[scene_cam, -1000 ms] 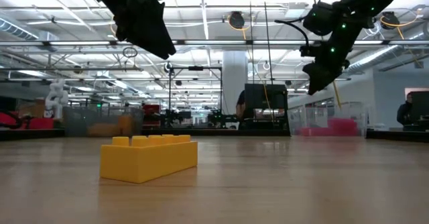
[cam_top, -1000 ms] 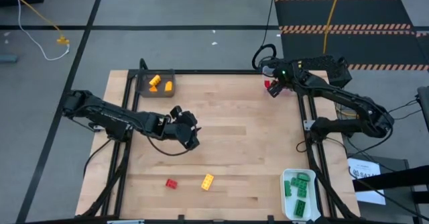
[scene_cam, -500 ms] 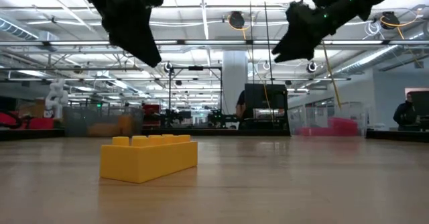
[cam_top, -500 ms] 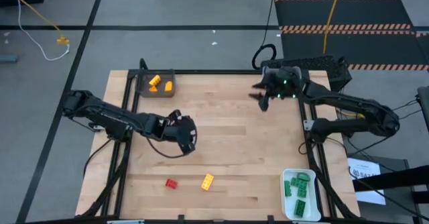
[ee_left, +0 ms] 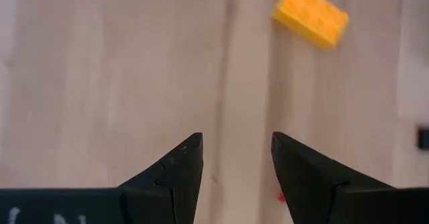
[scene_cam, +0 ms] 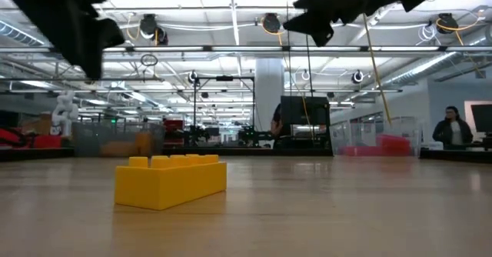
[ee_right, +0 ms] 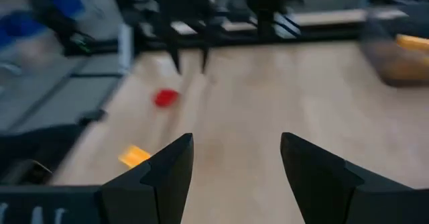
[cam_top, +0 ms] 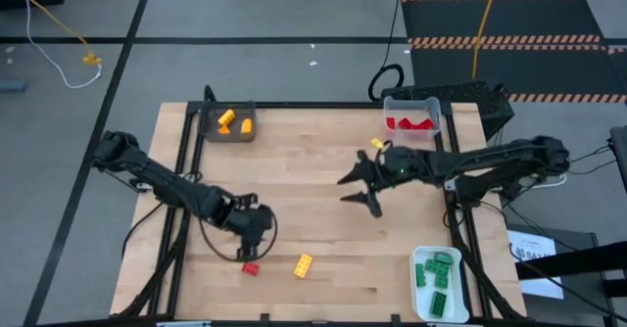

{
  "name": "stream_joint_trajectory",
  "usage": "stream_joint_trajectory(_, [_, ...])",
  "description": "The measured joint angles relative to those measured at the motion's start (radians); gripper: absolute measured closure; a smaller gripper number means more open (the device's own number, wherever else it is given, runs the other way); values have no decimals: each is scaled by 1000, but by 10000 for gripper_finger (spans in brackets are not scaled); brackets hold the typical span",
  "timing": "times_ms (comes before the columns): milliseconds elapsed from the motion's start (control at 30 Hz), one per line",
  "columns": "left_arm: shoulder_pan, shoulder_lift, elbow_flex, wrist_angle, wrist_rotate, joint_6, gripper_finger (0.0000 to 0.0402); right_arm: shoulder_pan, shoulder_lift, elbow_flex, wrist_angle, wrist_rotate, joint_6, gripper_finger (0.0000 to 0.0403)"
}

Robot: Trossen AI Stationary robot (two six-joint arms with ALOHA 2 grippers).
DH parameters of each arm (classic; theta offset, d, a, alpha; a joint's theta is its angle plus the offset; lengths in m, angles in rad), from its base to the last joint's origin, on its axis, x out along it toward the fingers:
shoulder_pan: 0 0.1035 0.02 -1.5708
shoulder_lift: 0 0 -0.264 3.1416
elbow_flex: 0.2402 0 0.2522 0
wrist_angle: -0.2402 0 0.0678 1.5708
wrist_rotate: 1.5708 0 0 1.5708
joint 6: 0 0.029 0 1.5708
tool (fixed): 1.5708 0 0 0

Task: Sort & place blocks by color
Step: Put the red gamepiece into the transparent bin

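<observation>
One red block lies just below the left end effector — fingers apart, empty.

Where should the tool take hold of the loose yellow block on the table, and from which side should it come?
Grip the yellow block across its two long side faces, coming straight down from above. It lies flat with studs up and stands free on the table, the red block apart from it. The open left tool is nearest and would probably need to turn to match its slant.
</observation>
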Motion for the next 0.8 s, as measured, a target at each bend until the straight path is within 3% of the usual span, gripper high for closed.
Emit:
stream_joint_trajectory(167, [-83, 0, 0, -61, 1, 7, 222, 86, 92, 0, 127, 2, 30, 188])
stream_joint_trajectory(433, [-175, 0, 0, -94, -9, 46, 222, 177, 206, 0, 136, 2, 30, 188])
stream_joint_trajectory(800, [-277, 114, -1, 14, 29, -114, 222, 243, 287, 0, 136, 1, 30, 188])
